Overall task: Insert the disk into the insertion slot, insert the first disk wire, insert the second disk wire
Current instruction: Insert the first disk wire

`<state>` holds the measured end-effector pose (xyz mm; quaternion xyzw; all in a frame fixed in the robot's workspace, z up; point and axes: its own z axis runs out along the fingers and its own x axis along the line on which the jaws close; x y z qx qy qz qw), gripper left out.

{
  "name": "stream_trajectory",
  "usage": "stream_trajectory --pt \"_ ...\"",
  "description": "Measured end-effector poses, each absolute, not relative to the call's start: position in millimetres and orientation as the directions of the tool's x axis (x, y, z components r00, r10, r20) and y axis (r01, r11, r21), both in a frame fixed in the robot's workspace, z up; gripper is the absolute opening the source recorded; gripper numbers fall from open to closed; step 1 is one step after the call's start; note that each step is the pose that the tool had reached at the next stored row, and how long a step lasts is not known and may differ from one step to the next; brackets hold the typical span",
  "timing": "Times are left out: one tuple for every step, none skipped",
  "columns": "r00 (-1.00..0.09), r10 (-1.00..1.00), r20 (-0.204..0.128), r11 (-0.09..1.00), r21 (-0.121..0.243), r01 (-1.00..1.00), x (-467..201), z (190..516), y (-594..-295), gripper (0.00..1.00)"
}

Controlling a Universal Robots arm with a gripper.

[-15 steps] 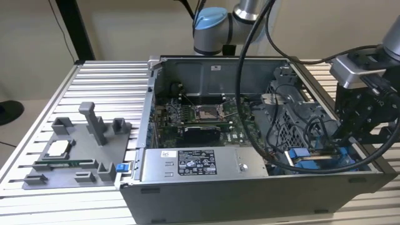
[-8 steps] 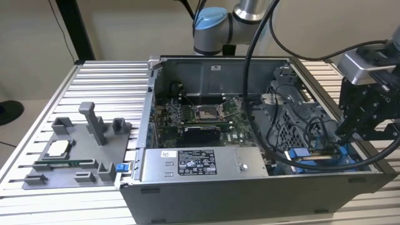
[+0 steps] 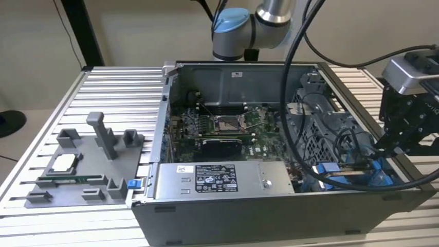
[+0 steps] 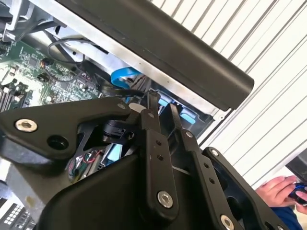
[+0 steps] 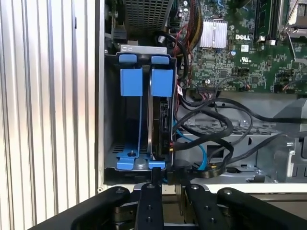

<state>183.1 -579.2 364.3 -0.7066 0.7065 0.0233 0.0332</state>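
Note:
The disk point(image 5: 160, 112), dark and seen edge-on with blue frame tabs, stands in the insertion slot point(image 5: 125, 49), a blue-railed bay of the metal cage. The bay beside it holds just a blue rail point(image 5: 130, 82). My gripper point(image 5: 168, 176) sits at the disk's near end, its two fingers point(image 5: 156, 175) a narrow gap apart and closed on the end of a black disk wire. In the second wrist view the gripper point(image 4: 164, 106) points down at the blue tabs point(image 4: 188, 117). In the exterior view the gripper point(image 3: 391, 152) hangs over the blue cage point(image 3: 336, 170) at the case's right front corner. Loose black and blue wires point(image 5: 206, 153) lie beside the disk.
The open computer case point(image 3: 240, 206) rests on a ribbed aluminium table point(image 3: 116, 92). Inside are the motherboard point(image 3: 226, 128) and a grey power-supply box point(image 3: 213, 180). A grey jig point(image 3: 82, 170) with parts stands at the exterior view's left. A person's hand point(image 4: 280, 189) is at the table's edge.

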Motion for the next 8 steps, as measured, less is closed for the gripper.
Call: stream_trajectory --pt "0.0 -0.997 -0.081 0.0 -0.006 -1.0 185 364 -580 0.0" --pt "0.0 -0.997 -0.083 0.0 0.002 -1.0 187 364 -580 0.0" --pt "-0.001 -0.996 -0.086 0.0 0.008 -1.0 189 364 -581 0.0" --pt "-0.001 -0.996 -0.091 0.0 0.013 -1.0 191 364 -581 0.0" --pt "-0.002 -0.995 -0.097 0.0 0.017 -1.0 194 364 -582 0.0" --pt "-0.002 -0.994 -0.105 0.0 0.02 -1.0 195 364 -582 0.0" --pt "-0.003 -0.993 -0.114 0.0 0.024 -1.0 197 364 -582 0.0" --pt "-0.003 -0.992 -0.123 0.0 0.029 -1.0 198 364 -582 0.0"
